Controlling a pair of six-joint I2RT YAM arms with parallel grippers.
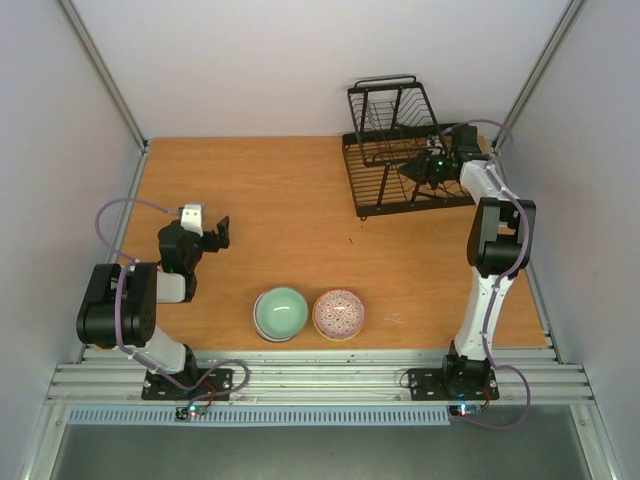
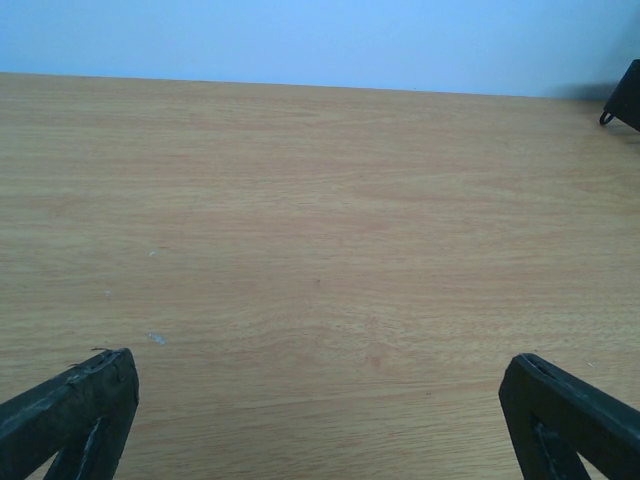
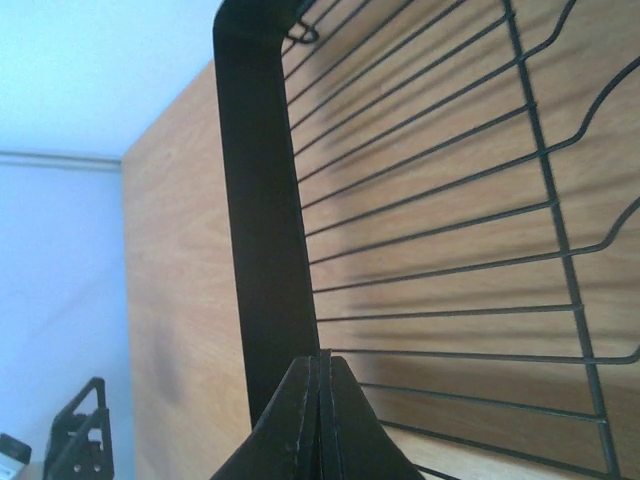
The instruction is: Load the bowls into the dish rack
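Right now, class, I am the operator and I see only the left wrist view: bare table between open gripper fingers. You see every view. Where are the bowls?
Observer: A mint green bowl and a pink patterned bowl sit side by side at the table's near edge, closer to the arm bases than the left gripper.
Operator: Is anything loaded yet?
Observer: No. From above, the dish rack shows no bowl in it.
Operator: And the other arm?
Observer: The right gripper is shut on nothing, over the rack's wire floor.
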